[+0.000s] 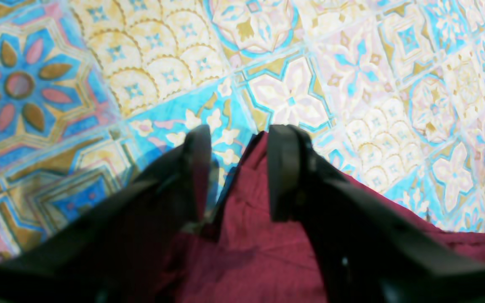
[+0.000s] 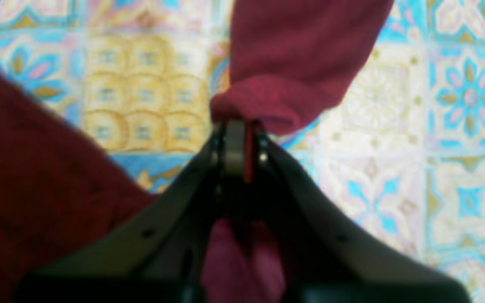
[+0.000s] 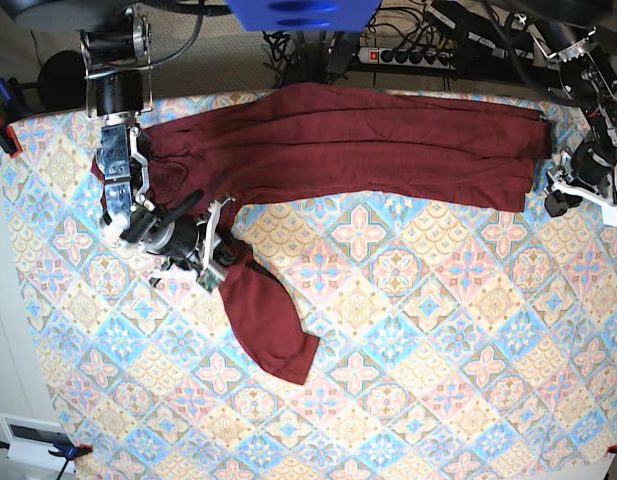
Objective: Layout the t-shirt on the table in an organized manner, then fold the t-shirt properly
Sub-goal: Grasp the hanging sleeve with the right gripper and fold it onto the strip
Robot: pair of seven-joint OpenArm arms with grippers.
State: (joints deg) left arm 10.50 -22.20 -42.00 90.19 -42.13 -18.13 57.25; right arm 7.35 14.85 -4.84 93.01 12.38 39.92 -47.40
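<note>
The dark maroon t-shirt [image 3: 368, 150] lies stretched in long folds along the far edge of the table [image 3: 438, 350], with one sleeve [image 3: 268, 320] trailing toward the middle. My right gripper [image 3: 216, 248] is shut on the sleeve where it joins the body. In the right wrist view the gripper [image 2: 240, 126] pinches a bunched fold, and the sleeve [image 2: 293, 63] hangs beyond it. My left gripper [image 3: 550, 190] is at the shirt's right end. In the left wrist view this gripper [image 1: 242, 134] is open, and a corner of the shirt [image 1: 251, 202] lies between and under its fingers [image 1: 198, 168].
A power strip [image 3: 428, 55] and cables run behind the table's far edge. Clamps [image 3: 3, 130] hold the cloth at the left corner. A white box [image 3: 33, 435] sits off the near left corner. Patterned cloth [image 1: 352, 84] lies bare ahead of the left gripper.
</note>
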